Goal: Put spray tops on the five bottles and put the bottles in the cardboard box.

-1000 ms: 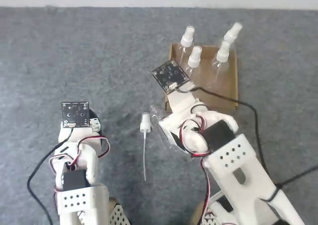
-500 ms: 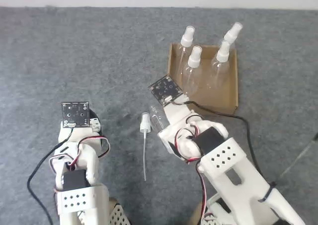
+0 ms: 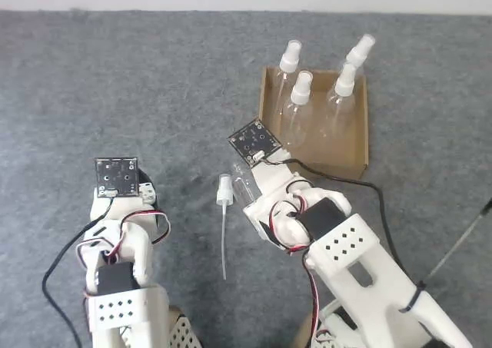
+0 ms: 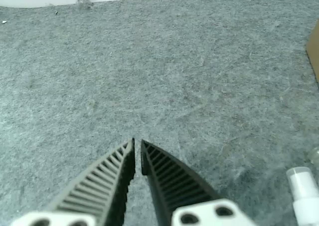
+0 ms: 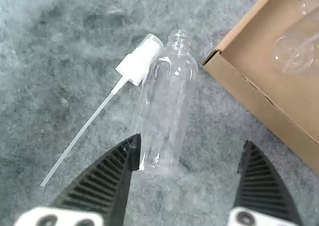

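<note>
My right gripper [image 5: 191, 142] hangs wide open over the last uncapped bottle [image 5: 167, 116] beside its spray top [image 5: 138, 64]; next, I judge, comes a square clasp.

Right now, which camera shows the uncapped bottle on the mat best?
The right wrist view: the uncapped bottle lies on its side in full, open neck visible, its base between the open jaws of the right gripper. In the high view the right arm covers most of it. The left wrist view catches a faint edge at best.
</note>
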